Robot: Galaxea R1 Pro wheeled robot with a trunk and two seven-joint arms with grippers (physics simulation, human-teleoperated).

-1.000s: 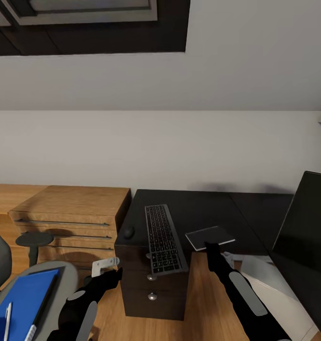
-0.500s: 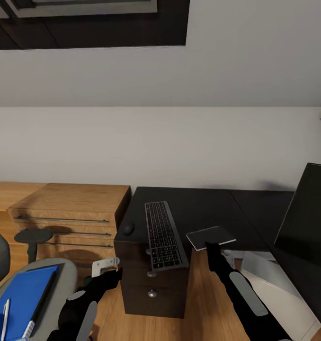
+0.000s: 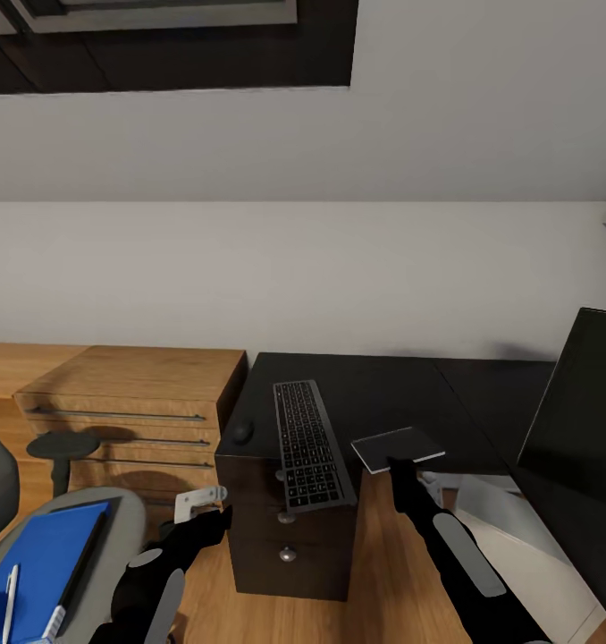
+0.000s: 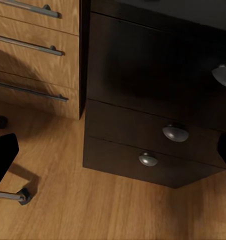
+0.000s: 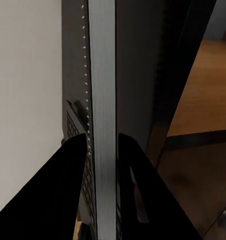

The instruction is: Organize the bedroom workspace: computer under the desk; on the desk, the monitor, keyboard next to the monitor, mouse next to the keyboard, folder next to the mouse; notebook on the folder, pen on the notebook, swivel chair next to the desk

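Note:
The dark grey notebook (image 3: pixel 397 446) is held in the air over the front edge of the black desk (image 3: pixel 383 385), with my right gripper (image 3: pixel 399 466) shut on its near edge. In the right wrist view the notebook (image 5: pixel 102 120) shows edge-on between my two fingers (image 5: pixel 73 190). On the desk's left part sit the keyboard (image 3: pixel 307 444) and, to its left, the mouse (image 3: pixel 242 433). The monitor (image 3: pixel 576 429) stands at the right. Below it is the pale computer (image 3: pixel 509 528). The swivel chair (image 3: pixel 115 528) at lower left carries the blue folder (image 3: pixel 44 563) and the pen (image 3: pixel 10 604). My left gripper (image 3: pixel 215 519) hangs open before the desk's drawers (image 4: pixel 174 132).
A low wooden drawer unit (image 3: pixel 133 394) stands against the wall, touching the desk's left side. The chair's black armrest (image 3: pixel 63 445) rises in front of it. Wooden floor (image 4: pixel 93 205) lies between the chair and the desk's drawers.
The whole head view has shifted slightly since the earliest frame, so the camera moved. Both arms and the notebook hold the same places in the head view.

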